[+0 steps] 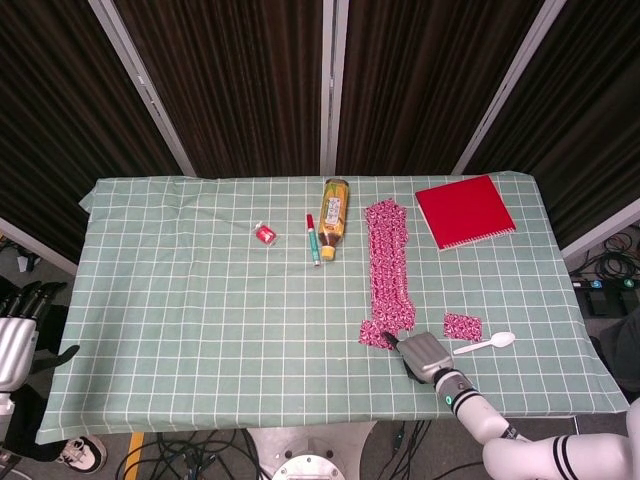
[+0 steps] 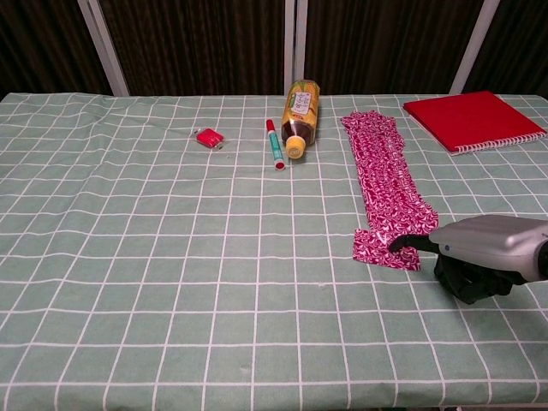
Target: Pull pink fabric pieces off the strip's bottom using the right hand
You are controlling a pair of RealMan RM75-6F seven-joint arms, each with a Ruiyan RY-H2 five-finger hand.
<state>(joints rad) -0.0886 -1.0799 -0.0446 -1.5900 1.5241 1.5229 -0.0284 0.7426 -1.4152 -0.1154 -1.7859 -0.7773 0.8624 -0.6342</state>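
A long pink patterned strip [image 1: 388, 255] [image 2: 384, 171] lies on the table, right of centre. At its near end, a pink fabric piece [image 1: 376, 334] [image 2: 377, 246] juts out to the left, touching the strip's bottom. My right hand [image 1: 424, 354] [image 2: 485, 250] lies low on the table just right of this piece, pressing on it from above with a dark fingertip [image 2: 402, 243]. A separate small pink piece [image 1: 462, 325] lies to the right, hidden in the chest view. My left hand [image 1: 16, 334] hangs off the table's left side, fingers apart and holding nothing.
A white plastic spoon [image 1: 487, 342] lies beside the loose piece. At the far side are a red notebook [image 1: 465, 210] [image 2: 473, 119], a lying bottle [image 1: 335, 209] [image 2: 300, 117], a marker [image 1: 313, 239] [image 2: 275, 144] and a small red object [image 1: 266, 234] [image 2: 209, 138].
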